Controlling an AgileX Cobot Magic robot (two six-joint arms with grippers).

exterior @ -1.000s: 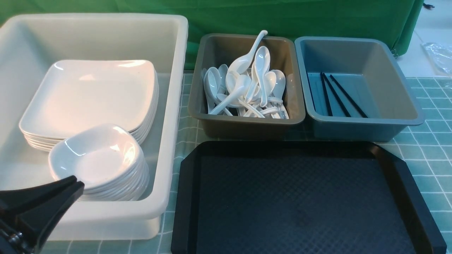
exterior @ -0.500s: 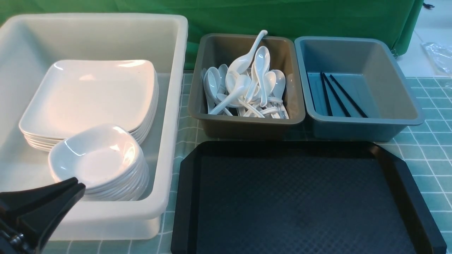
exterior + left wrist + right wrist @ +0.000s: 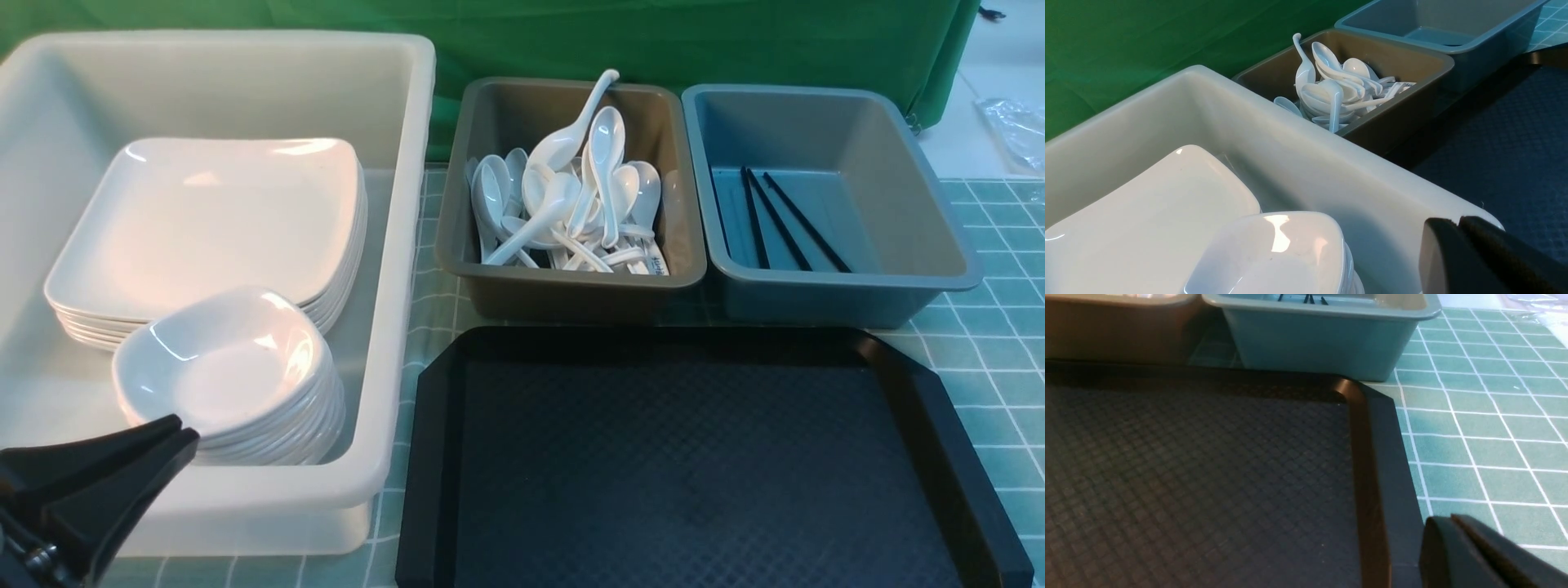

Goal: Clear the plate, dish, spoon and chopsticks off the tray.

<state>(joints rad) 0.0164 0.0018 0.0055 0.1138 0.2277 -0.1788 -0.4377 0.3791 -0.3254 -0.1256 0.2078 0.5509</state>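
Item: tray (image 3: 702, 457), lower centre-right of the front view. We find its textured floor bare; nothing rests on it.

Change over the last second: almost none. The left gripper (image 3: 175, 429), lower left of the frame, has crept slightly right and down; the tableware has not shifted. We judge the clearing finished, with both arms pulled back.

Contents elsewhere:
- White tub (image 3: 400, 245), left: plate (image 3: 204, 220) topping a stack, dish (image 3: 220, 363) topping another in front of it.
- Brown tub (image 3: 571, 298), upper centre: spoon (image 3: 563, 143) among a heap of its like.
- Blue-grey tub (image 3: 849, 298), upper right: chopsticks (image 3: 775, 216) on its floor.

Grippers: the left is closed, holding nothing, just by the white tub's near wall. The right gripper (image 3: 1447, 522) is closed and empty, over the tray's right rim.

Room: the tray's far rim sits near the two small tubs, its left rim just beside the white tub. Checked cloth (image 3: 996, 367) lies open on the right.
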